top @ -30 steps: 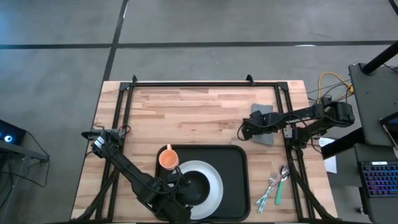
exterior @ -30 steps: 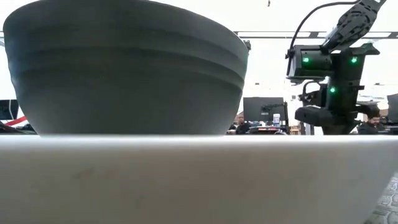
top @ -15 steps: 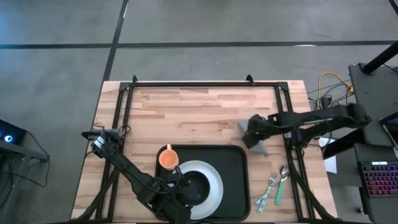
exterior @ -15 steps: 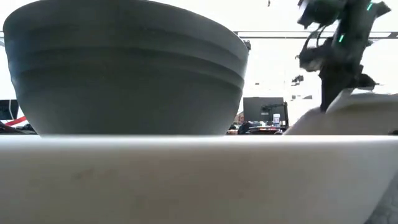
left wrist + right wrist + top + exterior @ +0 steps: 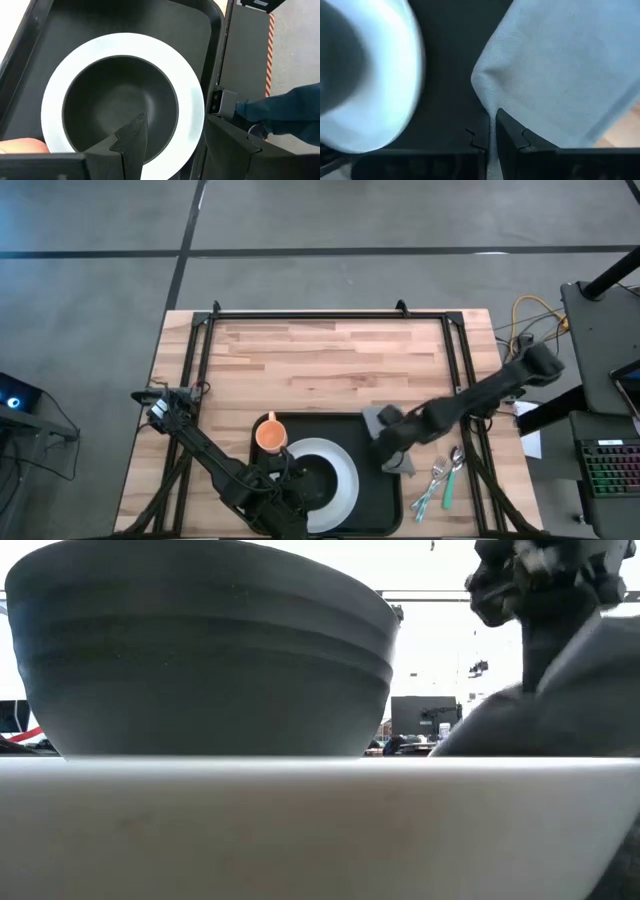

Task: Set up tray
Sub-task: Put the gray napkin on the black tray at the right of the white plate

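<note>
While clamped on the grey napkin [image 5: 400, 462], right gripper [image 5: 388, 442] over the tray's [image 5: 384, 480] right side.

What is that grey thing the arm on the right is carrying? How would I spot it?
Find the big black tray at the near edge of the wooden table. Over its right rim, the right gripper is shut on a folded grey napkin. It is the only soft cloth there: the white plate, dark bowl, orange cup and the cutlery are all hard.
</note>
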Controlling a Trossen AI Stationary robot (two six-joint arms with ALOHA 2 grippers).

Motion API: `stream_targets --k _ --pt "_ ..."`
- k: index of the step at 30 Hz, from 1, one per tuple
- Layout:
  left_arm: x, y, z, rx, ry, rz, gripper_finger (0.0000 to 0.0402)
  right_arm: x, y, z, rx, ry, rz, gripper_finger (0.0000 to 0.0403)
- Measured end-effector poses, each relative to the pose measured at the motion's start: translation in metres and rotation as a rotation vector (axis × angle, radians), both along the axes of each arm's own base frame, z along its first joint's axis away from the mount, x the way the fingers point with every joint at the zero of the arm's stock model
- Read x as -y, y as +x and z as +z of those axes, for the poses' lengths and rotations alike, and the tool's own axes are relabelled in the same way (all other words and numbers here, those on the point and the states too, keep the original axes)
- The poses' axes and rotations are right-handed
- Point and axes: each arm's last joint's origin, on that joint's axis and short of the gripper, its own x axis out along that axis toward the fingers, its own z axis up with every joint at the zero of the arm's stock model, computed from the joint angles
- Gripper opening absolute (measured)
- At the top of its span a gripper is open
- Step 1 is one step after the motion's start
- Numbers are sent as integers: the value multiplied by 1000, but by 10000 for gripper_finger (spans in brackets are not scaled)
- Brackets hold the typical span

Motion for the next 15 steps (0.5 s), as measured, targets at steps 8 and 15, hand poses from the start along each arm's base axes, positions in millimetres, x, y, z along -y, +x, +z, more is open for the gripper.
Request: stream_targets --k 8,15 --pt "6 -5 0 0 -29 31 174 -47 43 -21 -90 10 98 12" --pt "16 -13 0 5 -49 42 174 -74 67 -28 -106 49 118 13"
